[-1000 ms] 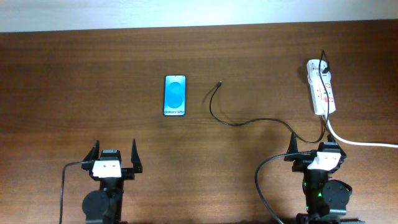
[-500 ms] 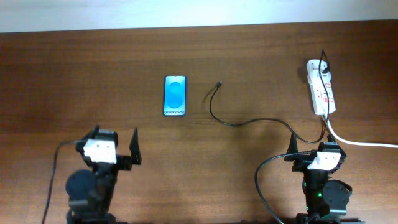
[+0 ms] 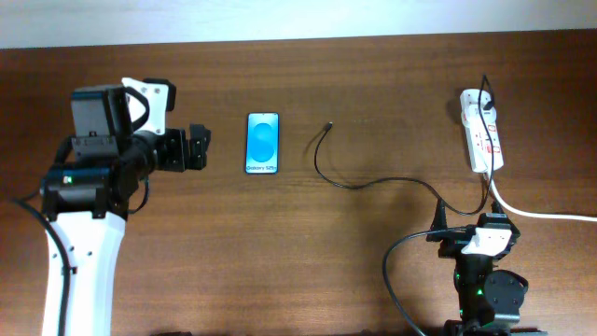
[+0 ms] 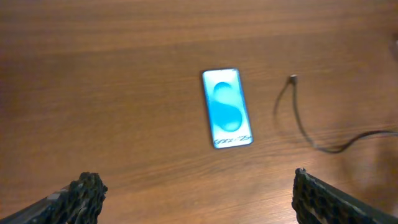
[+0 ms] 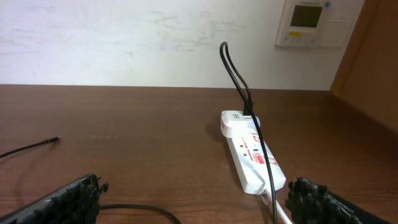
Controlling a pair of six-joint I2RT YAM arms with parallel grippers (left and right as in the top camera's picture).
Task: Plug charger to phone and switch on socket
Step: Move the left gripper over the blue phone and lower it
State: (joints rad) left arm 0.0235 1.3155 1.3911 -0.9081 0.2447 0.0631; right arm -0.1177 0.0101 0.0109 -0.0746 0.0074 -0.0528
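The whole tabletop [image 3: 373, 75] is viewed straight down from high above by the overhead camera. The phone [image 3: 263, 143] and charger [image 3: 353, 187] are shared with the left wrist view, which is aimed steeply downward from nearer. The socket [image 5: 252, 155] is faced low and nearly level by the right wrist view, toward the wall [image 5: 124, 37].

The left end effector [image 3: 198, 147] has risen and swung forward. It is now just left of the black-edged, blue-screened smartphone [image 3: 263, 143].
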